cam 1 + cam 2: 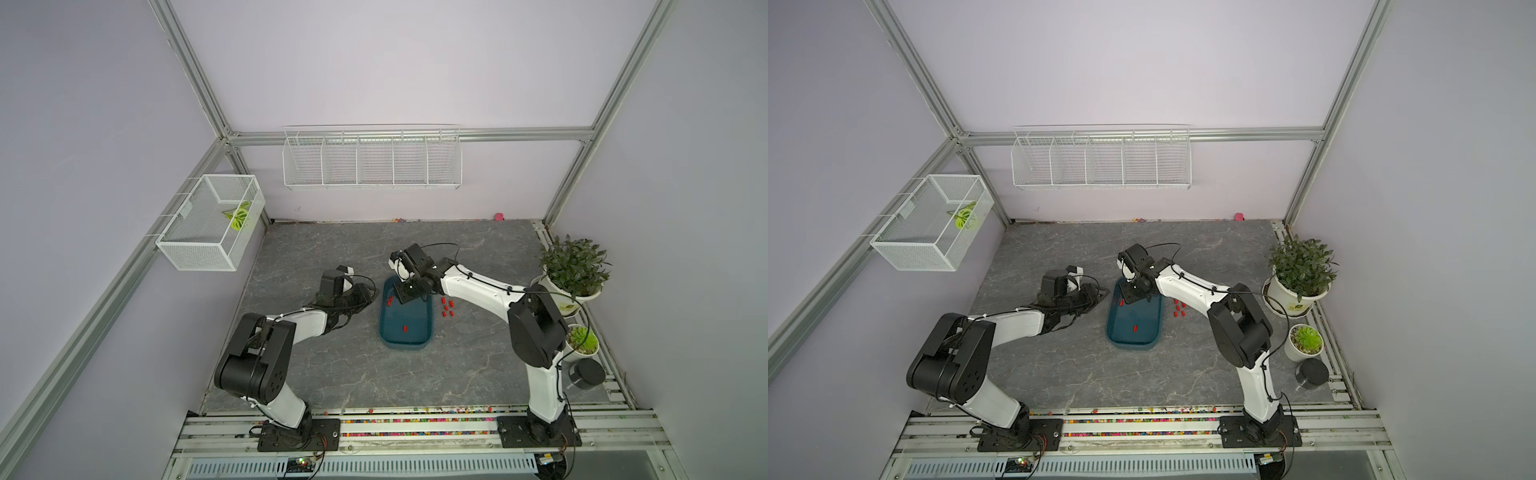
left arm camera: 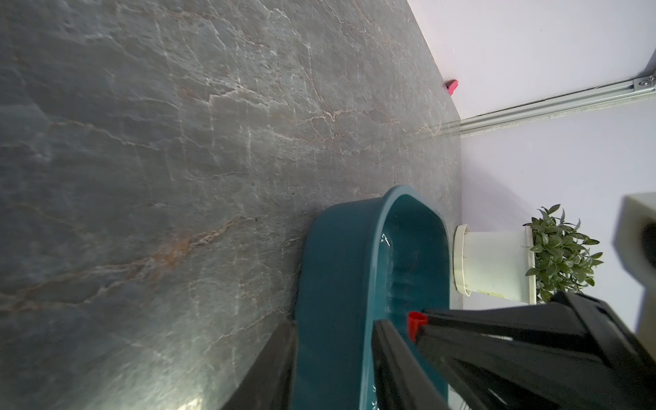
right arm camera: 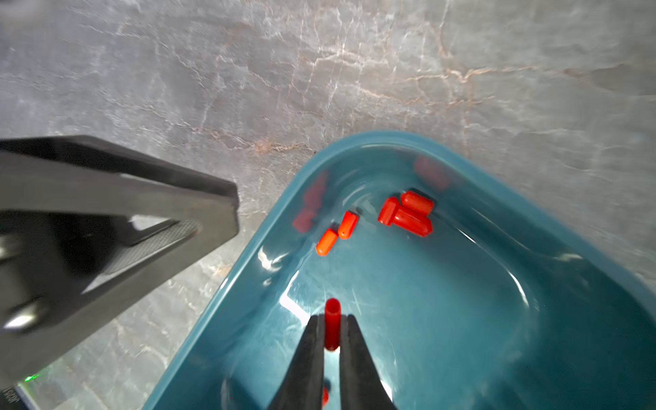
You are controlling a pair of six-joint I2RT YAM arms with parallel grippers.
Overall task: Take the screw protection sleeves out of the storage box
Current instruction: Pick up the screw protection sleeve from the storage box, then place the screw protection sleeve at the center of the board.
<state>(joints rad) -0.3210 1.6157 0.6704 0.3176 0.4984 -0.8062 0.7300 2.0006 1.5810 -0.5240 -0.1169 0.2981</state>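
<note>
Right claw (image 3: 332, 349) pinches red sleeve (image 3: 332, 328); left claw (image 2: 333, 358) is open beside storage box (image 2: 337, 284) wall; labels unreadable.

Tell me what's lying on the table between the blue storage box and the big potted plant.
Red screw protection sleeves, clustered on the table close beside the storage box, seen in both top views.

One storage box (image 1: 405, 345), two potted plants (image 1: 573, 266)

top views: high, looking down, whole cell | wrist views: close, low | shared: storage box (image 2: 340, 284)
</note>
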